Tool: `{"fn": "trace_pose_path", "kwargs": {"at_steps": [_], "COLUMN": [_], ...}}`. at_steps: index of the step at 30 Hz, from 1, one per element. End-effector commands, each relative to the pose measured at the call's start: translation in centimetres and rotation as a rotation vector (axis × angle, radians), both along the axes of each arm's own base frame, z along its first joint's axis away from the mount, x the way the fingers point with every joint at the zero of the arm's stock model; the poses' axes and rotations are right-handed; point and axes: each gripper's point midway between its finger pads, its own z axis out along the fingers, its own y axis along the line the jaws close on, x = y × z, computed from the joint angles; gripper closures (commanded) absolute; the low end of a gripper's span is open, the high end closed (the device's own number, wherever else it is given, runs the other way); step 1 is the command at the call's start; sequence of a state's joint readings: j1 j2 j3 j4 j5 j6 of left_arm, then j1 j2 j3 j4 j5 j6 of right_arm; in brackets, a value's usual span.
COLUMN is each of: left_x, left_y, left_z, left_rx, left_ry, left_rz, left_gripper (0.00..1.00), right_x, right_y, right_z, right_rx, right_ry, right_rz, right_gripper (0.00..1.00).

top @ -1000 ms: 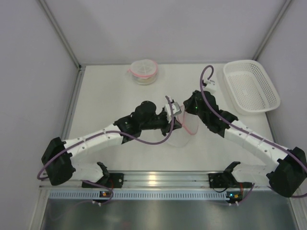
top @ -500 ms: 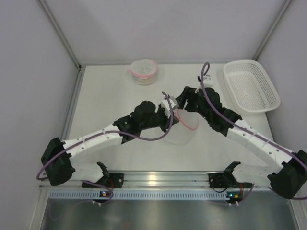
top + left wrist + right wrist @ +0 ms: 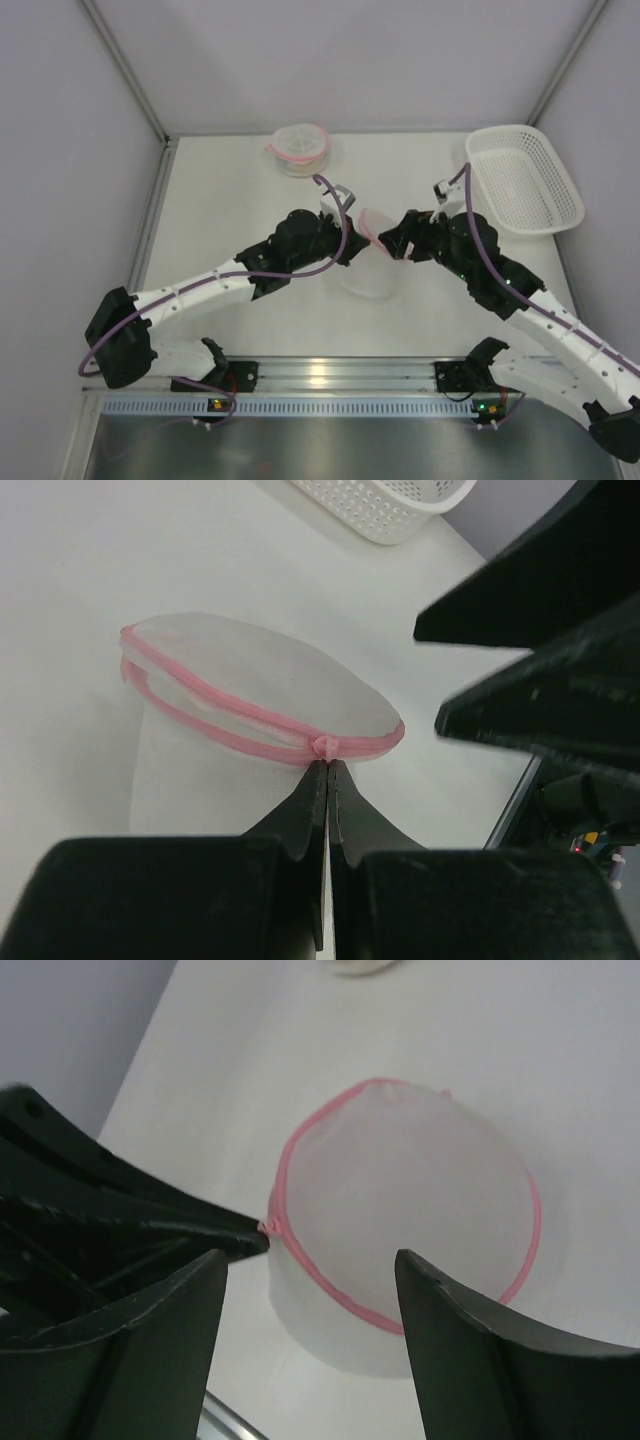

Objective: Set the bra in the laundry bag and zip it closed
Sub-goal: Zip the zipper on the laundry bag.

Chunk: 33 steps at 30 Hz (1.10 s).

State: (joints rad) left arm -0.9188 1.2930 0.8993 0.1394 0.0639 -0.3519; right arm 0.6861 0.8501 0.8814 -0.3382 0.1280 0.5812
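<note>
Looking down on a white table (image 3: 230, 200), walled in pale grey on the left, far and right sides. Reaching in from the near left corner, the left arm (image 3: 200, 290); reaching in from the near right corner, the right arm (image 3: 545, 315); both meeting over the middle of the table. Sitting at the far right corner, well apart from both arms: a white mesh basket (image 3: 523, 180). Standing in the middle of the table, between the two grippers: the laundry bag (image 3: 365, 280), a translucent white drum with a pink zip rim (image 3: 255, 720) around its top. Lying at the far edge, centre, well apart from the bag: a round pale bundle (image 3: 300, 148) edged in pink; not telling from here whether that is the bra. Not making out the bra through the bag's mesh either. Pinching the zip rim on its left side, the left gripper (image 3: 327, 772), jaws clenched tight on a small pink knot there, the bag lying right of the fingertips. Hovering just right of the bag, the right gripper (image 3: 312, 1260), released, its two fingers (image 3: 150, 1340) spread wide and grasping nothing, the bag's round top showing in the gap beyond them. Showing along the rim in the left wrist view: two pink lines running apart with a pale gap between, joining at the pinched point.
</note>
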Motion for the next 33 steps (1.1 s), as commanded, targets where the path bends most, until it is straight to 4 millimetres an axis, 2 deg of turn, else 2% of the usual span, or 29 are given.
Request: {"fn": "trace_pose_path", "kwargs": {"at_steps": [1, 2, 5, 7, 11, 16, 20, 21, 25, 30, 33], "left_x": [0.5, 0.4, 0.3, 0.1, -0.1, 0.1, 0.2, 0.3, 0.6, 1.7, 3.5], "left_y": [-0.5, -0.4, -0.3, -0.3, -0.4, 0.1, 0.3, 0.5, 0.9, 2.1, 4.0], "left_z": [2.8, 2.9, 3.1, 3.1, 3.2, 3.4, 3.2, 3.4, 4.0, 3.5, 3.4], "left_rx": [-0.105, -0.106, -0.092, -0.088, -0.086, -0.070, -0.063, -0.065, -0.084, -0.056, -0.046], "left_ry": [-0.026, -0.031, -0.036, -0.038, -0.036, -0.051, -0.045, -0.045, -0.047, -0.013, -0.004], "left_rz": [0.024, 0.023, 0.016, 0.007, -0.008, 0.011, 0.019, 0.027, 0.036, 0.095, 0.152], "left_gripper": [1.00, 1.00, 1.00, 1.00, 1.00, 1.00, 1.00, 1.00, 1.00, 1.00, 1.00], "right_x": [-2.1, -2.8, -2.7, -2.0, -1.2, -0.6, -0.4, -0.4, -0.2, -0.8, -1.7], "right_y": [2.2, 2.4, 2.2, 2.0, 2.9, 3.9, 4.2, 4.1, 3.9, 4.0, 3.7], "right_z": [0.5, 0.5, -0.1, 0.2, -0.4, -2.0, -2.6, -2.8, -3.2, -2.5, -2.5], "right_rx": [-0.049, -0.076, -0.209, -0.262, -0.310, -0.388, -0.402, -0.411, -0.425, -0.399, -0.398], "right_ry": [-0.204, -0.244, -0.321, -0.357, -0.369, -0.355, -0.353, -0.352, -0.346, -0.382, -0.391], "right_rz": [0.266, 0.326, 0.390, 0.387, 0.436, 0.505, 0.517, 0.519, 0.511, 0.526, 0.548], "right_gripper": [0.32, 0.32, 0.38, 0.38, 0.38, 0.45, 0.70, 0.80, 1.00, 1.00, 1.00]}}
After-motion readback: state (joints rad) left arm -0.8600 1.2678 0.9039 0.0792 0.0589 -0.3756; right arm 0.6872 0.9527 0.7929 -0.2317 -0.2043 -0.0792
